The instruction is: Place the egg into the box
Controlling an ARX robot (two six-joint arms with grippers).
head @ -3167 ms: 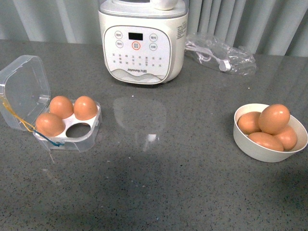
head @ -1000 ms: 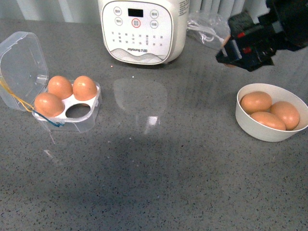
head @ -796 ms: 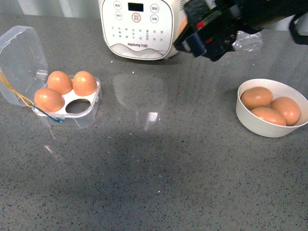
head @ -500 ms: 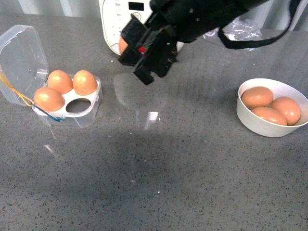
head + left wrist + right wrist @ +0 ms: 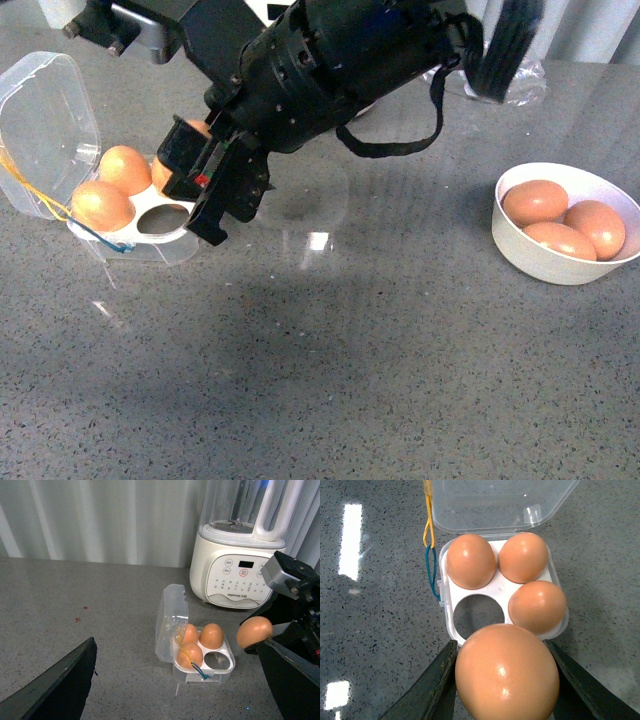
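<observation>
My right gripper (image 5: pixel 206 172) is shut on the egg (image 5: pixel 505 672), which sits between its two dark fingers (image 5: pixel 432 690). It holds the egg just above the near-right edge of the box (image 5: pixel 150 246), beside the box's one empty hole (image 5: pixel 479 614). The egg also shows in the left wrist view (image 5: pixel 255 631) and peeks out in the front view (image 5: pixel 197 127). The clear box (image 5: pixel 451 615) lies open with its lid (image 5: pixel 50 130) tipped back, three brown eggs in its white tray, and yellow and blue bands hanging at its side. My left gripper (image 5: pixel 175 645) is open and empty, back from the box (image 5: pixel 215 672).
A white bowl (image 5: pixel 520 250) with three brown eggs stands at the right of the grey table. A white blender (image 5: pixel 240 575) stands behind the box. A crumpled clear plastic bag (image 5: pixel 522 85) lies at the back right. My right arm covers the middle back of the table.
My right arm has swung left from above the bowl across the table with the egg, down to the box. The bowl holds one egg fewer than at first.
</observation>
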